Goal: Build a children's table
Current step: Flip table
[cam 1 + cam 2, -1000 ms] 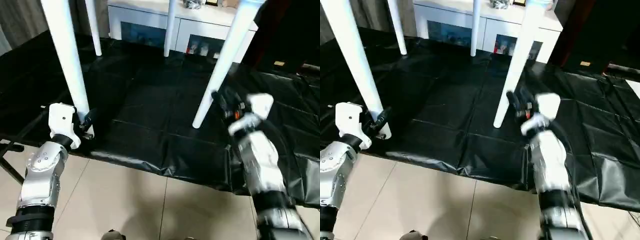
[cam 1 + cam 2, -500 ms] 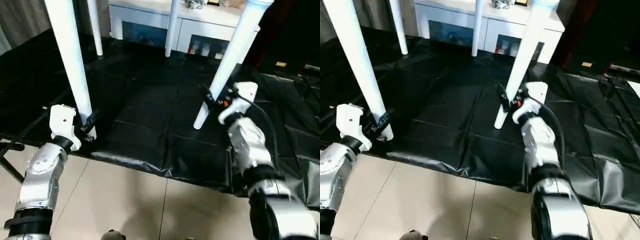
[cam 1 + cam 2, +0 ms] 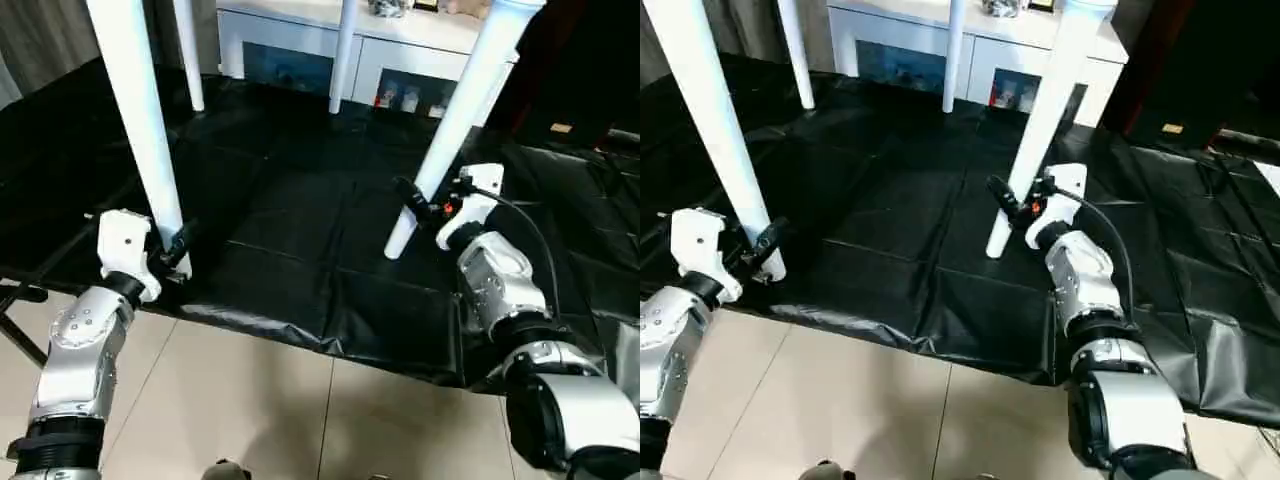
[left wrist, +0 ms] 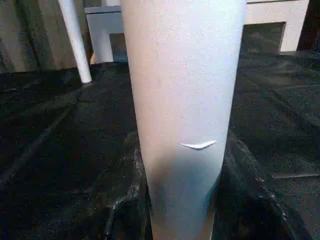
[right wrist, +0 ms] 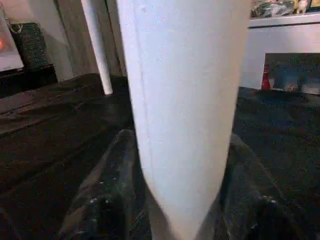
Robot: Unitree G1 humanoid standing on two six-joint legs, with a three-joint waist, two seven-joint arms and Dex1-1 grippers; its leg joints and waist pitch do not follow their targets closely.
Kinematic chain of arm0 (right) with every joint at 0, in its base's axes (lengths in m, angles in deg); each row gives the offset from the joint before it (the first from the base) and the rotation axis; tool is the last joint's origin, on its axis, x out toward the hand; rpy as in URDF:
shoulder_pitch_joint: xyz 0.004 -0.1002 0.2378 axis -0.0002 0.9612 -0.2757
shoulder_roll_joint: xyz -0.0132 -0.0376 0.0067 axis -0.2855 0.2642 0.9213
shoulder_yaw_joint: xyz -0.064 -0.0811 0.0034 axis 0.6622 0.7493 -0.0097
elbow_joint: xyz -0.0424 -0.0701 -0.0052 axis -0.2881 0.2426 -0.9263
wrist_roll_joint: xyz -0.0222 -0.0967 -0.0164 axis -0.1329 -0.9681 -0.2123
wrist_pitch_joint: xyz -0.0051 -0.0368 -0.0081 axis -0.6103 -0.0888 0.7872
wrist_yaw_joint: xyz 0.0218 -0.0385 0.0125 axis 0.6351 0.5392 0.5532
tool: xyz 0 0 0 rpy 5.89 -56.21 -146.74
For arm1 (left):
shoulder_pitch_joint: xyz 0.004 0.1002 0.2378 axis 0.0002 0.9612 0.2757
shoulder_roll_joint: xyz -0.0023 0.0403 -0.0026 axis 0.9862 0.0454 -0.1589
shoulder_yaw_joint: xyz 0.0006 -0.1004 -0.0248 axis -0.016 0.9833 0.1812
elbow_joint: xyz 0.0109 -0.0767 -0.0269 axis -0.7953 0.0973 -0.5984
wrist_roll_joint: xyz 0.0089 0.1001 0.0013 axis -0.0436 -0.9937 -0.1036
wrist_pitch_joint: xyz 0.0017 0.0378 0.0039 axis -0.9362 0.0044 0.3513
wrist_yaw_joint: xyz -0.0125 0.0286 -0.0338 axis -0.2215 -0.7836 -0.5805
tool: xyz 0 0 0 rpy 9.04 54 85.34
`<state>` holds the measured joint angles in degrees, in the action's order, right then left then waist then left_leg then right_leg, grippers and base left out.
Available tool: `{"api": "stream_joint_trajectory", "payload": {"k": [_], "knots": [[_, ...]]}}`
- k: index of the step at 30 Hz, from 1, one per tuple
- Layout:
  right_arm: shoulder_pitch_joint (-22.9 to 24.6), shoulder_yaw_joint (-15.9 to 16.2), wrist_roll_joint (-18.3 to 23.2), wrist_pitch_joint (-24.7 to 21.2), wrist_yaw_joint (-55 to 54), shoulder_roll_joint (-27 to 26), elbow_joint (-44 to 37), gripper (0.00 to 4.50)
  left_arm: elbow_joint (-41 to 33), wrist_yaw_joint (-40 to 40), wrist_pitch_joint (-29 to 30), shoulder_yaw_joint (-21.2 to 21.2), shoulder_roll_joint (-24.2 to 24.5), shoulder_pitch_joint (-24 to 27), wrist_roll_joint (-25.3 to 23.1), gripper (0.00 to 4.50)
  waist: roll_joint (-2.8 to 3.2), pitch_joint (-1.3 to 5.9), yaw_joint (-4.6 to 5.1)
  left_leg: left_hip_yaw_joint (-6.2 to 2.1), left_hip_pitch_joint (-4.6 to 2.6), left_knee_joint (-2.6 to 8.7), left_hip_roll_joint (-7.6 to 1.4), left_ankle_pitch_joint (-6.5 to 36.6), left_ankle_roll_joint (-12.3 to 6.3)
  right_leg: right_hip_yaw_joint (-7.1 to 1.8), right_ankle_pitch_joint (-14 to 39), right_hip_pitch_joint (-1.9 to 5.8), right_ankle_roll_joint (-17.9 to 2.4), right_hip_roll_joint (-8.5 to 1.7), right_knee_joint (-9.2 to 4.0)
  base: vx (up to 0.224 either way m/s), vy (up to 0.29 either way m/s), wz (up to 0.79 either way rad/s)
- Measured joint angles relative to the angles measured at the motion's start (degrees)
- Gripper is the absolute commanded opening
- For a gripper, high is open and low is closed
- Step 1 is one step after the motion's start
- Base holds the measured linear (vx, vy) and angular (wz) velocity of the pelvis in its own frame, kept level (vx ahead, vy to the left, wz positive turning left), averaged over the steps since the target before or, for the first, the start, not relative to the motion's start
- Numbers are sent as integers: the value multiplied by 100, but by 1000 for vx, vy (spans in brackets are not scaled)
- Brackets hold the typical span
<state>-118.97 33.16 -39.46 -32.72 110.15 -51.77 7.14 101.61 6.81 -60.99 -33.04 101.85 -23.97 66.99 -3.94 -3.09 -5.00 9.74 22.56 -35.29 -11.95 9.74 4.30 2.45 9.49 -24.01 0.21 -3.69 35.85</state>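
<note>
I had the children's table standing on its four long white tapered tube legs on a black plastic sheet [image 3: 290, 210] spread over a work table, with pale floor tiles [image 3: 250, 410] along the lower edge of the frame.

At the lower left of the head view, my left gripper [image 3: 172, 255] sat at the foot of the near-left white tube leg [image 3: 140, 130], which ran up out of the upper left corner. Its black jaws stood part open on either side of that leg, closed on it near the bottom; the left wrist view had the leg [image 4: 182, 115] running straight up between the two dark jaw pads.

Further back, at the top of the frame left of centre, the far-left white leg [image 3: 188, 55] and the far-right white leg [image 3: 342, 55] stood on the sheet in front of a white glass-doored cabinet [image 3: 300, 55].

Right of centre, the near-right white tube leg [image 3: 455, 120] leaned from its foot on the sheet up toward the upper right. My right gripper [image 3: 420, 205] was at its lower part, its jaws part open around the leg with one black finger [image 3: 408, 195] showing on the left of the tube; the right wrist view had that leg [image 5: 185, 110] between the jaws. I could not tell whether they pressed on it.
</note>
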Motion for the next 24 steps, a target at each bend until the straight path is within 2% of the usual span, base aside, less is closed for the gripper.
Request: {"api": "stream_joint_trajectory", "payload": {"k": [7,11,15,17,23,24], "knots": [[123,-27,4,58,211,19,-140,154,26,-54,-14,-18,32,-16,-10,150,-1,1,-10,1,0,7,0,0,0,2,1,1,-1,0,-4,0,0,0],[1054,47,215,-99,511,-59,-1446,148,211,-150,-60,-49,49,-159,-59,150,-26,17,-76,8,-9,43,2,0,0,0,10,15,0,0,-26,0,0,0],[2038,255,410,-396,659,-92,-2875,147,515,-315,-73,-73,87,-383,-194,150,-16,20,-147,10,-61,92,4,0,1,2,14,70,5,5,-81,0,0,0],[2478,391,490,-544,663,-129,-3516,146,720,-427,-77,-61,103,-527,-242,150,-4,20,-143,9,-77,101,5,1,2,-3,21,87,17,6,-88,0,0,0],[3322,581,505,-1084,394,-146,-4944,146,1209,-570,-130,-154,69,-891,-301,150,69,4,-132,2,-72,103,8,1,2,-5,36,92,42,8,-94,0,0,0],[3348,598,492,-1124,356,-147,-5015,146,1249,-597,-140,-157,64,-912,-312,150,81,4,-122,3,-72,103,8,1,2,-5,36,91,42,7,-94,0,0,0]]}}
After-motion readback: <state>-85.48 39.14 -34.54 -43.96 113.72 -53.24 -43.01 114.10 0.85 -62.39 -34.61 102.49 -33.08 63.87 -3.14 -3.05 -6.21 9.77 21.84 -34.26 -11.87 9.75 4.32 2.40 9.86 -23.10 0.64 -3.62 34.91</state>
